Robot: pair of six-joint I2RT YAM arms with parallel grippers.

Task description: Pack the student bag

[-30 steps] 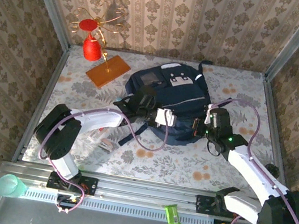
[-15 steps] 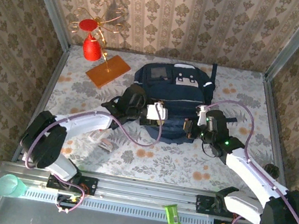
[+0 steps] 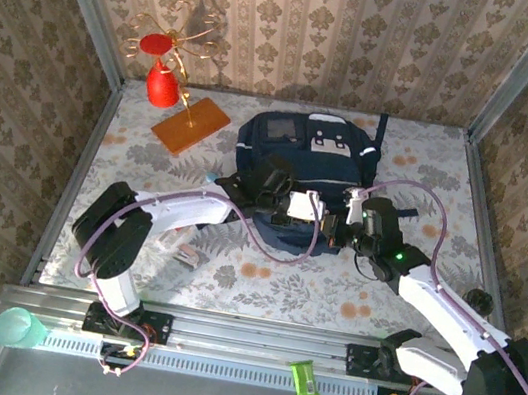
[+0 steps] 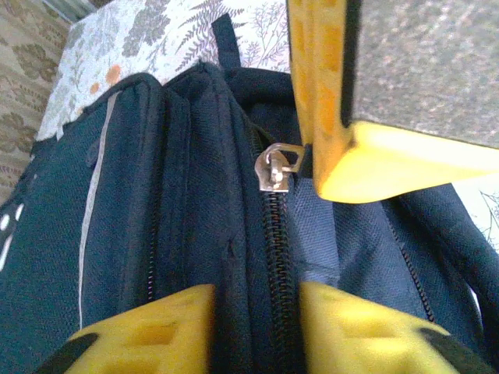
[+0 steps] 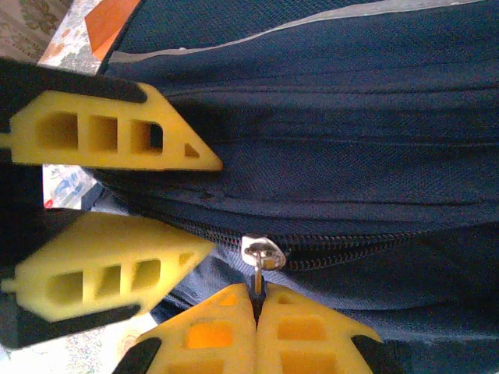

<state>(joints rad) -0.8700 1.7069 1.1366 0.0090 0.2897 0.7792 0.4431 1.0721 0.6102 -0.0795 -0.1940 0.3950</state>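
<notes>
Right gripper (image 5: 257,305), lower centre of the right wrist view: jaws pressed together on the metal zip pull (image 5: 257,255), which hangs from a zip running left to right across the frame. Left gripper (image 4: 257,304), bottom edge of the left wrist view: jaws apart, astride a raised ridge of fabric that carries the same zip; whether they squeeze it cannot be told. In the top view both grippers meet at the lower edge of the student bag (image 3: 295,162). The bag lies flat just above centre frame, long axis roughly vertical, with its white and grey patches toward the top of the frame and a dark loop at its upper right corner. Its upper edge lies near the back wall (image 3: 351,40). Bare floral table (image 3: 148,163) lies open to the left, right and below. An orange board (image 3: 190,124) bearing a red cone (image 3: 164,88) occupies the upper left.
</notes>
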